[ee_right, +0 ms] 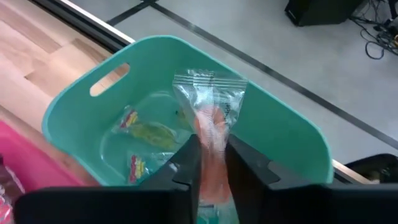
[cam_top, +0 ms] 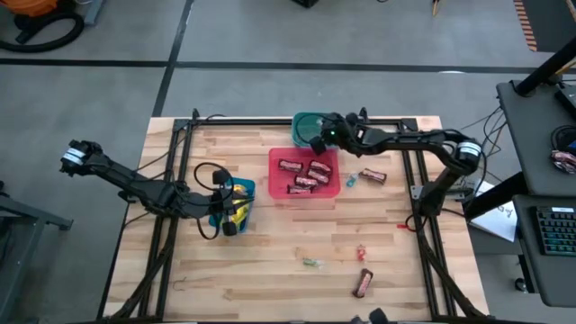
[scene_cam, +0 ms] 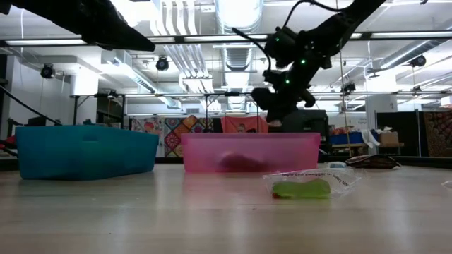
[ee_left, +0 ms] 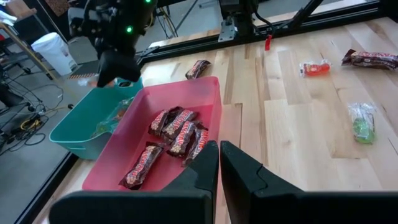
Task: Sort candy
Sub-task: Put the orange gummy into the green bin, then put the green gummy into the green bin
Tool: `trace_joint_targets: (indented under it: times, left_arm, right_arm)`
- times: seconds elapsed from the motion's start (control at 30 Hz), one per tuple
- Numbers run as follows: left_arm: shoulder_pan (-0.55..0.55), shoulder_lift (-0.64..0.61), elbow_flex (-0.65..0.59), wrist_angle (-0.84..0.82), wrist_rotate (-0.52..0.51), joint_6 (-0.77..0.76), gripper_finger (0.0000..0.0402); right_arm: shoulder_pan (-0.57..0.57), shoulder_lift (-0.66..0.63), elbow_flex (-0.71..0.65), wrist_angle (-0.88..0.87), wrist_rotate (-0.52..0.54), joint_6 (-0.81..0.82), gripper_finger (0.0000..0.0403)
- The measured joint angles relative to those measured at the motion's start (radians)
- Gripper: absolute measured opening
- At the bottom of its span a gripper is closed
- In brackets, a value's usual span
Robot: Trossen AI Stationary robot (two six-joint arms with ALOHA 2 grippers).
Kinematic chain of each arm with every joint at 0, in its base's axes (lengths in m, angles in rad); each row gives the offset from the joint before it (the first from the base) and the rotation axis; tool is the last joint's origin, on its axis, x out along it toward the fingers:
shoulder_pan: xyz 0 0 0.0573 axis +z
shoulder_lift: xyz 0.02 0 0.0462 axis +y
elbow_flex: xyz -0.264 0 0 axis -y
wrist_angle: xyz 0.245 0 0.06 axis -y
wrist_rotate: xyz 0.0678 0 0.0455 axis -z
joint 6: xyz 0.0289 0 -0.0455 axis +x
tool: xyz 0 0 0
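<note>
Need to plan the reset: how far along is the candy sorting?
Done: brown bars in the red bin, yellow packets in the blue bin. In hand: right gripper holds a clear-wrapped sweet over the teal bin. Left: loose candy on the table.
</note>
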Motion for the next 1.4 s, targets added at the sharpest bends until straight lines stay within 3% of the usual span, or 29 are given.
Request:
trace_joint_targets:
  times: [0.4,0.73,0.9,1.13,1.4]
  left_arm:
    - [0.000,0.000,0.000,0.000,0.000,-0.010,0.0001]
    - [0.000,0.000,0.000,0.005,0.002,-0.063,0.0001]
    - [0.000,0.001,0.000,0.031,0.005,-0.088,0.0001]
    - [0.000,0.001,0.000,0.087,0.084,-0.088,0.0001]
    - [0.000,0.001,0.000,0.096,0.089,-0.089,0.0001]
  right_arm:
    - [-0.013,0.066,0.183,-0.207,-0.006,0.025,0.0167]
    - [0.035,-0.061,0.200,-0.292,-0.262,0.033,0.0174]
    - [0.128,-0.125,0.199,-0.394,-0.361,0.035,0.0164]
    - [0.325,-0.174,0.199,-0.528,-0.366,0.040,0.0153]
    - [0.559,-0.176,0.198,-0.557,-0.367,0.040,0.0151]
